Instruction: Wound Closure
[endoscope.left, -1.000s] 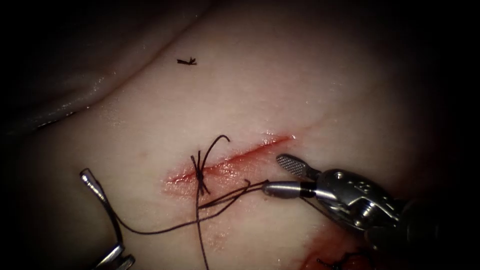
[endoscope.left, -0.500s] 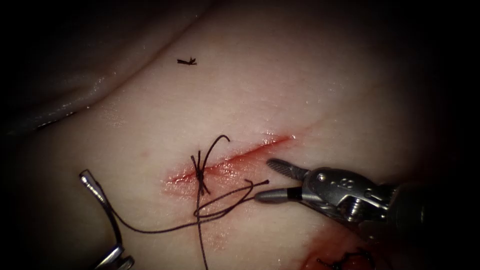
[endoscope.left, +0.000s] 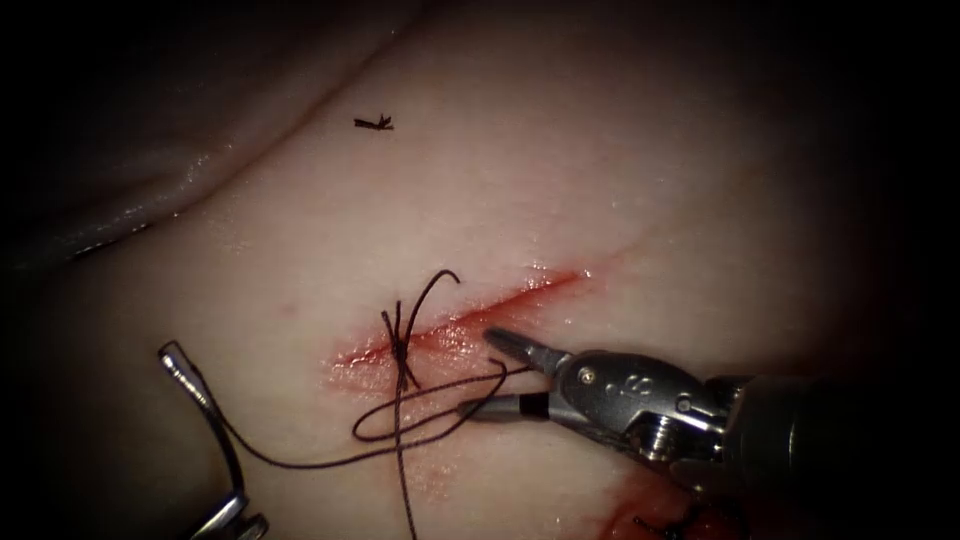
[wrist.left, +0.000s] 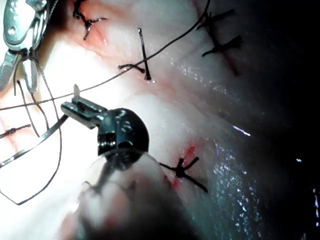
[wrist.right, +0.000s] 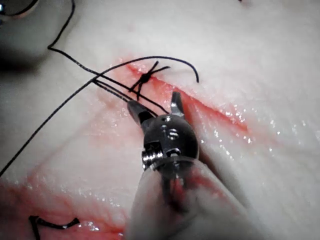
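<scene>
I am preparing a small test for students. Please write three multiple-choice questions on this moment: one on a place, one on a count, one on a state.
1. Where is the needle?
A. In the tissue, right of the cut
B. Out of the tissue, left of the cut
C. In the right tool

2. How many tied stitches cross the cut in the endoscope view?
A. One
B. Two
C. Three

3. How are the right tool's fingers?
A. Shut on the needle
B. Shut on tissue
C. Open, holding nothing

Answers:
1 B: the left tool grips the needle near one end of its curve, free of the tissue.
2 A: a single stitch sits across the cut.
3 C: the right tool has its fingers apart, and the thread lies loose between them.
</scene>
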